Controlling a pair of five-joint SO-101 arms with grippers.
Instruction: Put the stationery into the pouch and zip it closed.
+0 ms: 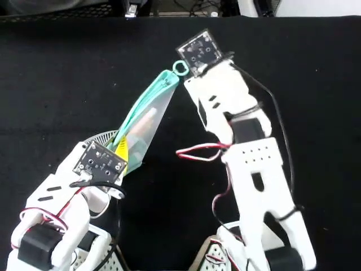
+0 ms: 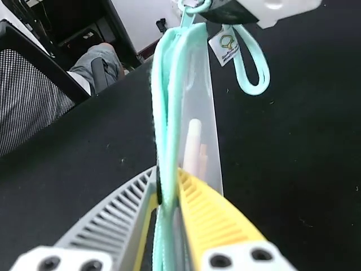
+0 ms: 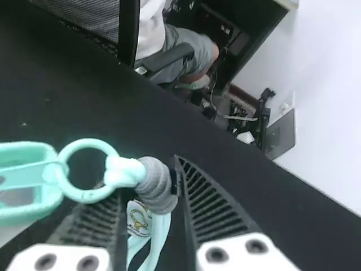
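Pouch [image 1: 148, 113] is strung between the two grippers, diagonal over the black table [image 1: 67, 73]. It runs from near the table's left-front area up toward the middle of the far edge. Mint zip edge faces up, clear body below it.

Left gripper [image 1: 121, 148]: jaws clamped on the pouch's near end, grey finger on one side and yellow finger [image 2: 217, 220] on the other, zip tape pinched between them.

Right gripper [image 1: 183, 70]: jaws closed on the grey sleeve [image 3: 155, 180] of the mint strap [image 2: 248, 62], right beside the ring [image 3: 87, 144] at the pouch's far end. A small tag [image 2: 224, 45] hangs by the strap.

Stationery [image 2: 193, 144] is inside the pouch: pale stick-shaped items visible through the clear wall, about mid-length.

Can't tell whether the zip is fully closed, and the slider position isn't readable.

Both arm bases sit at the table's near edge.
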